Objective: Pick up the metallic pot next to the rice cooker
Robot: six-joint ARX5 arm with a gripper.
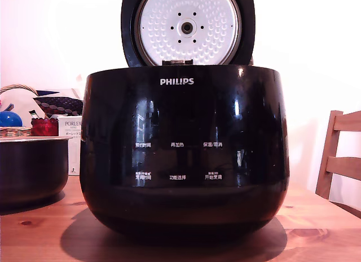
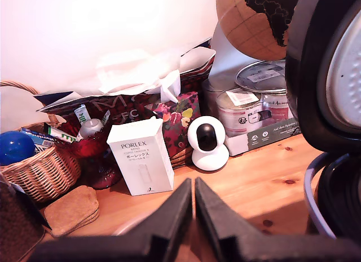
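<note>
The big shiny black rice cooker (image 1: 184, 155) with white letters sits in the middle of the wooden worktop (image 1: 316, 228). Its lid stands up, and you can see the round silver-white plate with little dimples (image 1: 186, 27). The small dark grey metal pot (image 1: 32, 167) with a thin pale rim sits on the worktop at the exterior view's left, just beside the cooker. Only part of the pot shows in that view.

In the wrist view the black claw (image 2: 194, 186) is clenched, with its two fingers pressed together and nothing between them. It hangs above the worktop, and the cooker's black lid is at one edge of that picture. Past the claw stand a white box (image 2: 141, 156), a small round white camera (image 2: 207, 142) and a brown wicker basket (image 2: 42, 172) with a blue ball (image 2: 15, 147) inside.
</note>
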